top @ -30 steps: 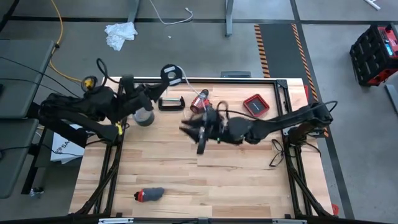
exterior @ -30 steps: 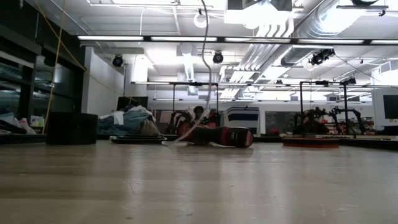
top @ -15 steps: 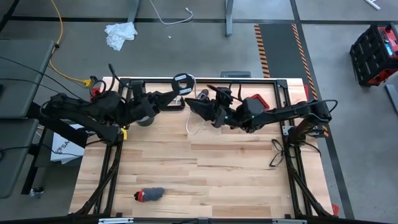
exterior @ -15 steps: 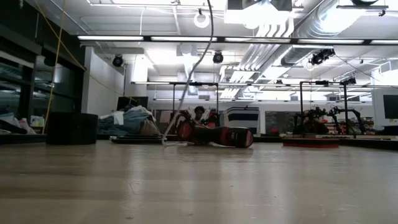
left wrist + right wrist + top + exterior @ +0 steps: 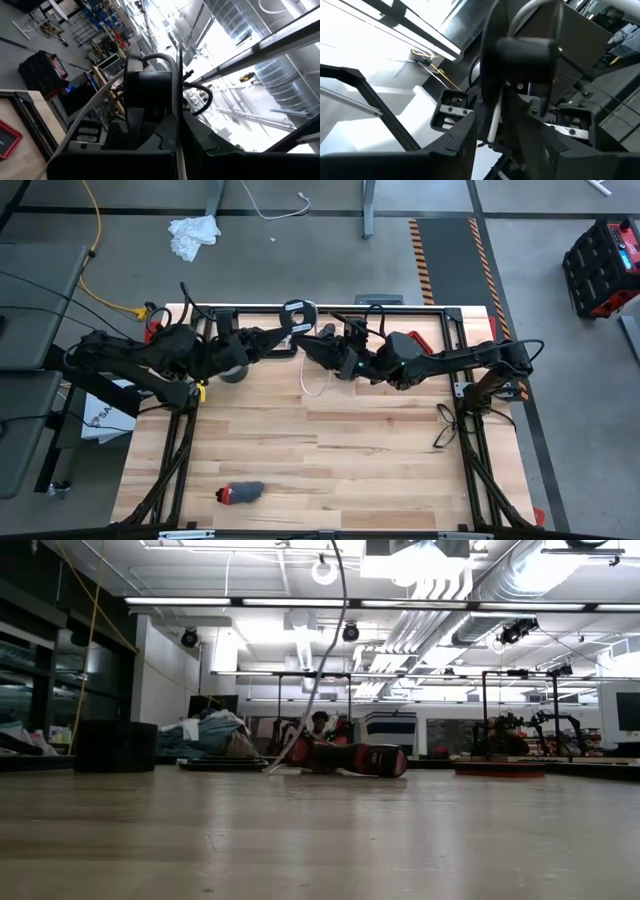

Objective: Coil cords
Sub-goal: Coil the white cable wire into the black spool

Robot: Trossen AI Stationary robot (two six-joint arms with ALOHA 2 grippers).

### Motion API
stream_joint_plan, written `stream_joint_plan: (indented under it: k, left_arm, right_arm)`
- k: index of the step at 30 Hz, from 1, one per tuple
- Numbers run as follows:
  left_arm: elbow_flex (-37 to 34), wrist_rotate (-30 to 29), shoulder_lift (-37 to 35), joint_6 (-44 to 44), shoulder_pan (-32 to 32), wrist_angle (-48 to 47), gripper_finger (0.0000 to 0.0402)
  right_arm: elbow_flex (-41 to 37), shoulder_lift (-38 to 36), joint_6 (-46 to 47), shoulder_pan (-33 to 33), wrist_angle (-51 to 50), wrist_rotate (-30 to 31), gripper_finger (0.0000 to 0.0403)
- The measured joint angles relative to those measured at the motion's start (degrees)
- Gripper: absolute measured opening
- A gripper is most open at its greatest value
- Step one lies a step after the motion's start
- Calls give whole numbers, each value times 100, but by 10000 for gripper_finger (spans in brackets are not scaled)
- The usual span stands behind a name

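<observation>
Handing over the disc above the surface's far edge.
Left gripper [image 5: 290, 330] clamping disc [image 5: 296, 308]; right gripper [image 5: 312, 345] gaping just beside, cable [image 5: 318, 385] drooping below.

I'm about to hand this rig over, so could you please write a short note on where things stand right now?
Left gripper: shut on the black disc of the white cable, held above the table's far edge.
Right gripper: beside the disc, jaws apart; whether it grips the cable is unclear.
Cable: hangs from the disc, with a loose loop lying on the table below.
Done: disc end lifted.
Left: no neat coil yet; the loose length needs winding.
</observation>
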Motion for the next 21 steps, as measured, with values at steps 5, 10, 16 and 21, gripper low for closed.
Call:
stream_joint_plan:
  k: [5, 10, 16, 21]
  left_arm:
    - [0, 12, 93, -4, 4, 13, 0]
    - [0, 310, 216, -338, 144, 49, 0]
    - [0, 617, 278, -434, 310, 71, 0]
    - [0, 661, 244, -435, 341, 53, 0]
  right_arm:
    - [0, 0, 74, -3, -44, 7, 134]
    - [0, 0, 88, -32, -66, 19, 134]
    - [-4, 0, 28, -38, -126, 23, 134]
    - [-4, 0, -101, -39, -108, 75, 129]
